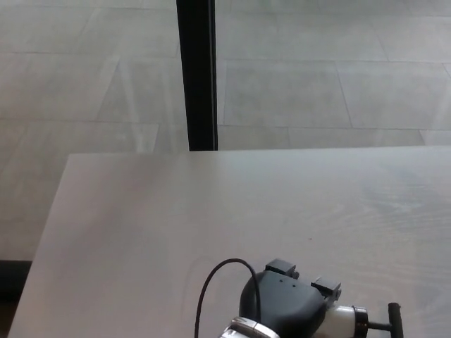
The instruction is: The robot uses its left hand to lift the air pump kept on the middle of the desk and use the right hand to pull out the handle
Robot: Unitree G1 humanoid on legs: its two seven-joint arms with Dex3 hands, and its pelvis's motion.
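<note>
The air pump [344, 320] is a white cylinder with a black collar, lying sideways near the bottom edge of the head view. Its black T-handle [393, 318] sticks out to the right on a thin rod. My left hand [285, 303] covers the left part of the cylinder, fingers wrapped over the top, shut on the pump. A black cable [215, 285] loops up from the wrist. My right hand does not show.
The pale wooden desk [211, 218] spreads out ahead, its far edge near mid-picture and its left edge slanting down. Beyond it lies a grey tiled floor with a black vertical post [196, 74].
</note>
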